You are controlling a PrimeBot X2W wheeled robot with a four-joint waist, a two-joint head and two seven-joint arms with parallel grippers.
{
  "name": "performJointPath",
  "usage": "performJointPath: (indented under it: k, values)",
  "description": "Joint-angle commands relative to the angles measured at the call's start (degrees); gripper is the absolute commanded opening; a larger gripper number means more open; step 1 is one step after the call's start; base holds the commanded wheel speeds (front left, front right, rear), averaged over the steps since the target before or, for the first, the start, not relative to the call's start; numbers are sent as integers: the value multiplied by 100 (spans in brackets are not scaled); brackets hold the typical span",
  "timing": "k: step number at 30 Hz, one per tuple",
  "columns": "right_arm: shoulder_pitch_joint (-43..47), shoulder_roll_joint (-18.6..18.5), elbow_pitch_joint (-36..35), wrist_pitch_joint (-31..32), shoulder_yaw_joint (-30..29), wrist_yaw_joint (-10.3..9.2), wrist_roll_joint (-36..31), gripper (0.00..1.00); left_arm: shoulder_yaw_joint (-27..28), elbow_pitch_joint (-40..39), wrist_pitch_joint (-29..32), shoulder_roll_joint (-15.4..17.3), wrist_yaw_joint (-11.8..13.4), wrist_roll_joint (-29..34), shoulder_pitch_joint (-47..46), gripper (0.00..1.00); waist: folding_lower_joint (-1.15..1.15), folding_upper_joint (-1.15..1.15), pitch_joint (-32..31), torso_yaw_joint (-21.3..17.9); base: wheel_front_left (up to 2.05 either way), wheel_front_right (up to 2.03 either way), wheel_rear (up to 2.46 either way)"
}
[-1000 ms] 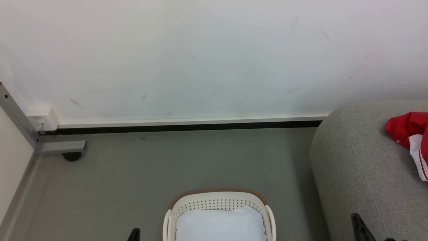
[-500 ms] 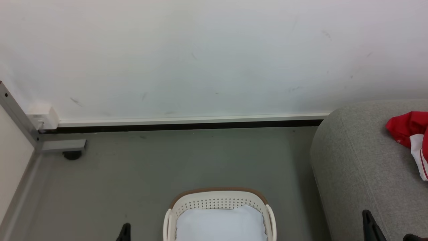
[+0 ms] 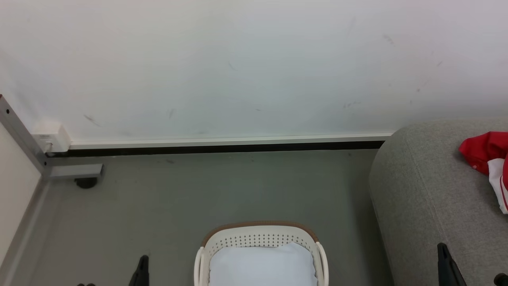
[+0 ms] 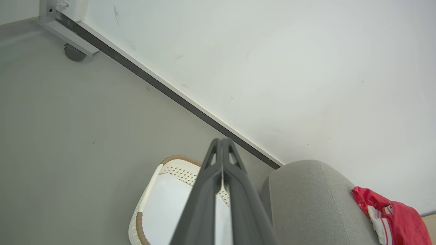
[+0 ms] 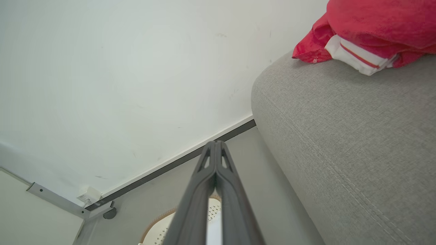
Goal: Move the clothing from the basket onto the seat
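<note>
Grey floor (image 3: 198, 198): bright red white-trimmed clothing (image 3: 482, 153) lies on the light grey fabric sofa (image 3: 420, 190), right of the oval white perforated basket (image 3: 258, 228), nearer the right gripper (image 5: 215, 143) than the left gripper (image 4: 221, 140); both are clenched, empty

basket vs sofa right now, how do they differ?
Load: the basket shows only a flat pale pad inside; the sofa carries the red-and-white clothing. Material: the basket is white perforated plastic with a brown rim, the sofa grey fabric. Size: the sofa is far bigger than the basket. Both stand on the grey floor.
</note>
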Motion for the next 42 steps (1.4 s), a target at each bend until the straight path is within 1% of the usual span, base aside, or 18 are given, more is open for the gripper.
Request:
performJointPath:
  k: [1,21,32,42]
  values:
    - [-167,-54,-105,52,-42,-2,264,0,61,-84,58,19,-35,-244,-154,0,-1,0,3,2,0,0,0]
    - [-315,-70,-188,441,-144,-4,1803,0,282,-100,448,9,-97,-1684,-373,0,-1,0,37,19,0,0,0]
    - [-392,-78,-224,623,-195,-5,2532,0,389,-105,630,5,-132,-2363,-476,0,-1,0,56,28,0,0,0]
    - [-432,-83,-252,766,-231,-6,3069,0,466,-109,777,2,-153,-2852,-551,0,-1,0,72,36,0,0,0]
